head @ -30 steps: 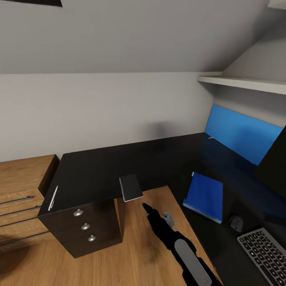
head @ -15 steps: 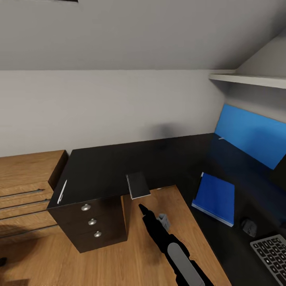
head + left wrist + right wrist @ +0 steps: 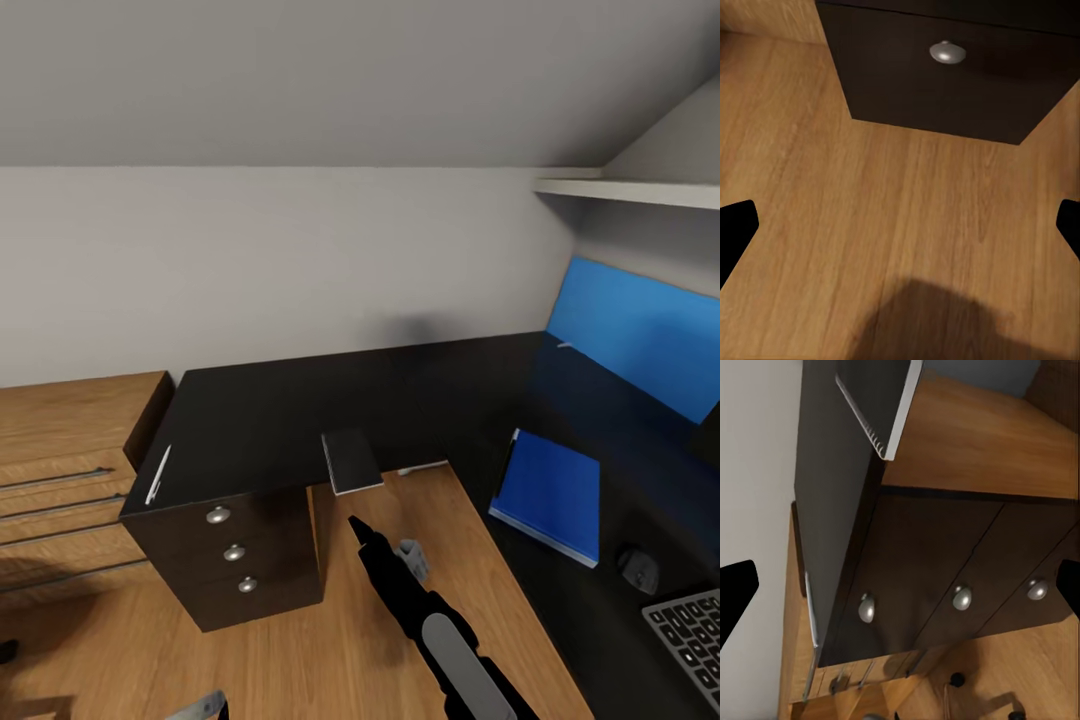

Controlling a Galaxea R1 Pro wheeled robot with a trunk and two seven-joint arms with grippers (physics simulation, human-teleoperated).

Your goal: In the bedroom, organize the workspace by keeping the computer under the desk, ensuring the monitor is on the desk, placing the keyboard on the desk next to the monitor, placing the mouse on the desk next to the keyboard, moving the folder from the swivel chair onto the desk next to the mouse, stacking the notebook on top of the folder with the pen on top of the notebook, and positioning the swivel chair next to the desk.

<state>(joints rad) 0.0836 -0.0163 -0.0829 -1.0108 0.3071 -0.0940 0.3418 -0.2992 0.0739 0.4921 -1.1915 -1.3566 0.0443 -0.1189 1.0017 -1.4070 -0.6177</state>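
Right end effector (image 3: 357,524) wide open, empty, just short of the notebook (image 3: 352,461) overhanging the desk (image 3: 260,420) edge: pinch that free edge squarely; pen (image 3: 158,474) afterwards.

Light wooden chest (image 3: 60,440) with long bar handles stands at the room's left against the pale grey wall (image 3: 270,260), just beside the black furniture. Wood-grain floor (image 3: 300,650) runs across the foreground, with a soft dark shadow on it in the left wrist view. White shelf (image 3: 630,190) is mounted high at right under the sloped grey ceiling (image 3: 300,80), and a bright blue panel (image 3: 630,340) sits on the wall below that shelf.
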